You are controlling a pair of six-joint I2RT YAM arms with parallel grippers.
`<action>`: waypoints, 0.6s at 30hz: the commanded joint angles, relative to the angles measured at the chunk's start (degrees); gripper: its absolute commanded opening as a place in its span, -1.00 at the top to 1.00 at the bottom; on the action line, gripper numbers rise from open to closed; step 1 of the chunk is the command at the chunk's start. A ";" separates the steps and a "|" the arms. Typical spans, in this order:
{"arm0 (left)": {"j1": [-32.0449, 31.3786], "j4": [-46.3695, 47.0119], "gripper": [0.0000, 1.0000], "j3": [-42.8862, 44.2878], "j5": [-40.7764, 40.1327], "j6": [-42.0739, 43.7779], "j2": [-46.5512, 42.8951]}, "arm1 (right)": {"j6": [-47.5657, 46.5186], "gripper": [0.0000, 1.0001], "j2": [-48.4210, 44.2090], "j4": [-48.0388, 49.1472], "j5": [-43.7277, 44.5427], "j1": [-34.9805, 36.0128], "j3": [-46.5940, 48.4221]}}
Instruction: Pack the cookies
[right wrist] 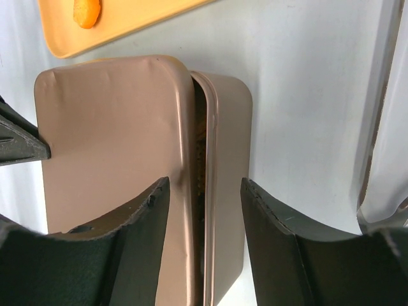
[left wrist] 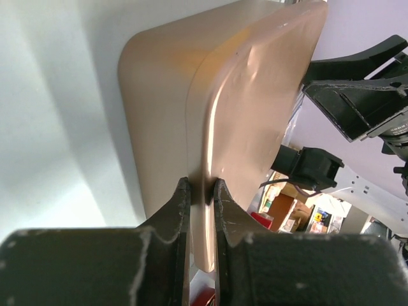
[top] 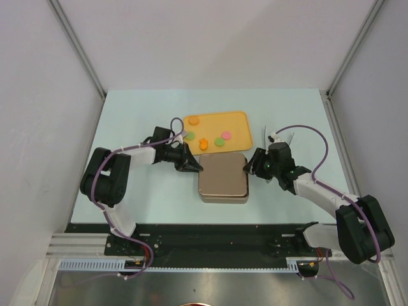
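Tin (top: 223,177) at centre of the top view, just below the tray (top: 239,121). Cookies (top: 203,143), five counted, all lie on the tray; something shows inside the tin through the slit. Left gripper (left wrist: 201,185) is clenched on the rim of the lid (right wrist: 108,127) at the tin's left side, with the thin lip pinched between its fingers (left wrist: 178,210). Judged a hold for lifting or sliding the lid off. Right gripper (right wrist: 204,185) is released, jaws spread and straddling the lid's right edge, grasping nothing. Judged placed there to steady the base (right wrist: 229,153) or to take the opposite rim. In the right wrist view the lid sits offset toward frame left of the base, with a dark slit showing between them. The fit looks loosened, but the tin is not open enough to load. Edges: the tin's upper edge lies close to the tray's lower rim, so there is little room upward in the top view. The right arm fills the right side. Bare table (top: 127,121) at left and lower left, around the left arm, looks like the open side for setting the lid down. Judged risk: a narrow pinch on a smooth rim may slip if the lid tilts.
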 commanded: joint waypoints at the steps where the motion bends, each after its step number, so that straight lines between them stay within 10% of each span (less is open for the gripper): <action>1: -1.22 -4.31 0.78 -0.09 -8.45 4.67 0.48 | 0.29 -0.09 -1.19 1.32 -0.01 0.31 0.17; 18: -2.54 -5.10 0.33 0.18 -8.89 5.28 0.04 | 0.90 -0.15 -0.93 3.25 -0.62 0.31 0.17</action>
